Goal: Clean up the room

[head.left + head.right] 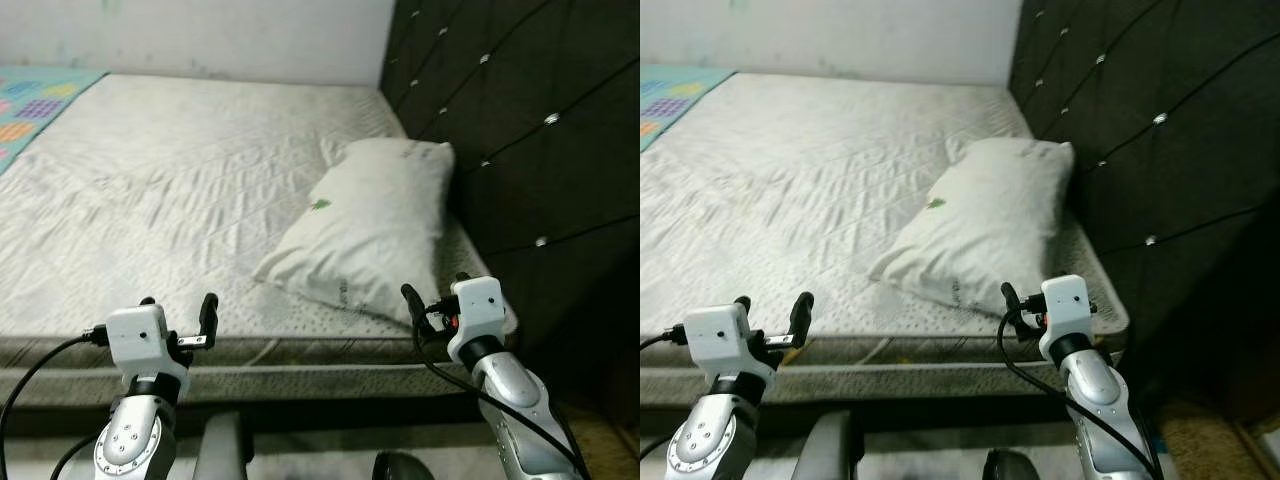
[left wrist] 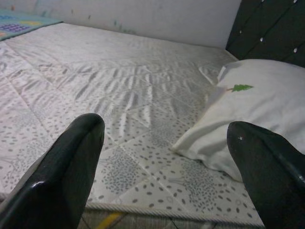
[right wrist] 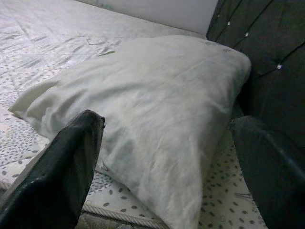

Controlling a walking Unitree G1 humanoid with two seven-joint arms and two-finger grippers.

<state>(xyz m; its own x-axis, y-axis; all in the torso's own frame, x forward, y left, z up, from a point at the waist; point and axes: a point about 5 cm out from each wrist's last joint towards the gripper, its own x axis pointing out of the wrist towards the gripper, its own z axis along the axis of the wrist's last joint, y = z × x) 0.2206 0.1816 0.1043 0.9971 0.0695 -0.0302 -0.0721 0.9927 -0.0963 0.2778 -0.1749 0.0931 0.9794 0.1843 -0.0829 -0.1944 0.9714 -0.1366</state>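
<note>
Right gripper [image 1: 432, 312] hovers empty, fingers spread wide, at the mattress [image 1: 180, 190] edge just before the white pillow [image 1: 375, 225] (lying askew by the headboard [image 1: 520, 130]). Left gripper [image 1: 178, 320] likewise open, empty. Approach step; next move requires reaching forward.

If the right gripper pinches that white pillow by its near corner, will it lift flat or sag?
The pillow looks soft and creased, slumped against the headboard, so it would probably sag and fold from a corner pinch. It seems puffy and likely light for its size. The right gripper is open just before its near edge; a pinch may catch only the cover.
</note>
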